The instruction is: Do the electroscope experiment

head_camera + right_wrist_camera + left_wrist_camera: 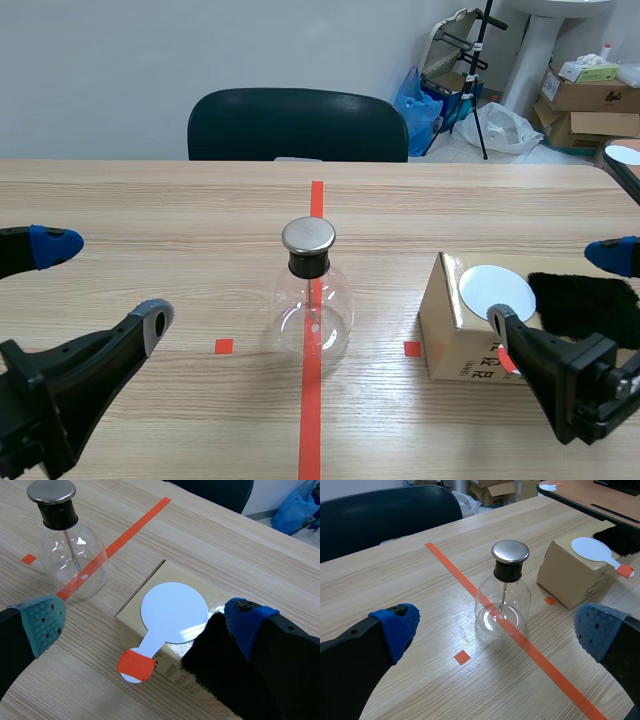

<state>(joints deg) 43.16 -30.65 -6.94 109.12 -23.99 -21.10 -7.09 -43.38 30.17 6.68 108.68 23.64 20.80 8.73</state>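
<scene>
Wooden bench carries the electroscope ahead of the left pincer, wide and empty like the right pincer, so the experiment seems unstarted, and the next move probably calls for gripping the white paddle on the box just ahead of the right one.

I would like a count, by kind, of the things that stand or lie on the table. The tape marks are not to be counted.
Glass flask electroscope: 1
Cardboard box: 1
White disc paddle: 1
Black fur cloth: 1
Total: 4
</scene>
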